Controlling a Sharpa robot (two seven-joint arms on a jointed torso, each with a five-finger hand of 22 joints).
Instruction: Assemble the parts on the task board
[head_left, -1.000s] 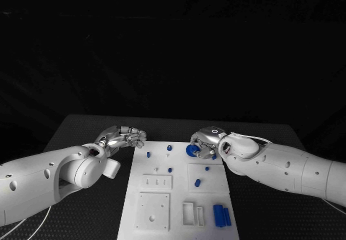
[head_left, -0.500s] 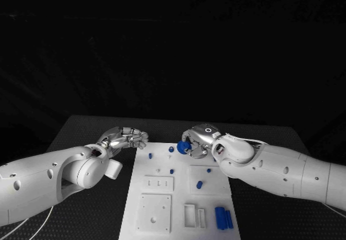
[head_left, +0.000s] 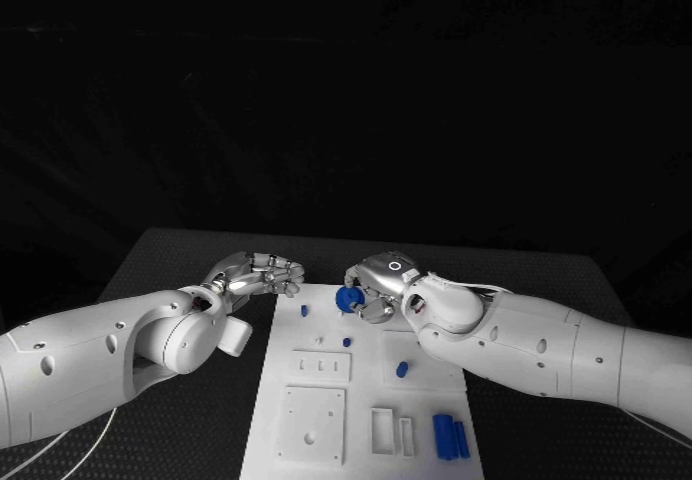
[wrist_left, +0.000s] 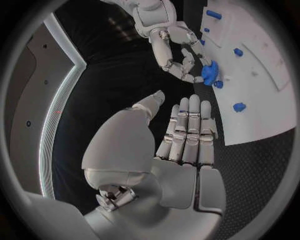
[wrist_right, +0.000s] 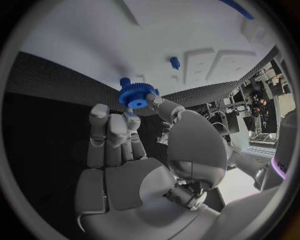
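right hand (head_left: 378, 283) pinched blue gear (head_left: 348, 298) between thumb and fingertips, held over far end of board (head_left: 310, 440), near its middle. gear also seen in right wrist view (wrist_right: 136, 94) and left wrist view (wrist_left: 209, 73). left hand (head_left: 260, 274) held nothing, fingers curled together, just off board's far left corner. small blue parts (head_left: 400, 369) lay on board; two blue bars (head_left: 446, 436) at near right.

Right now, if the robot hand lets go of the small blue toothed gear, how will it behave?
The small blue toothed gear looks like rigid plastic, probably light. Being round, it may roll if it lands on edge. The right robot hand only pinches it, so it may slip.
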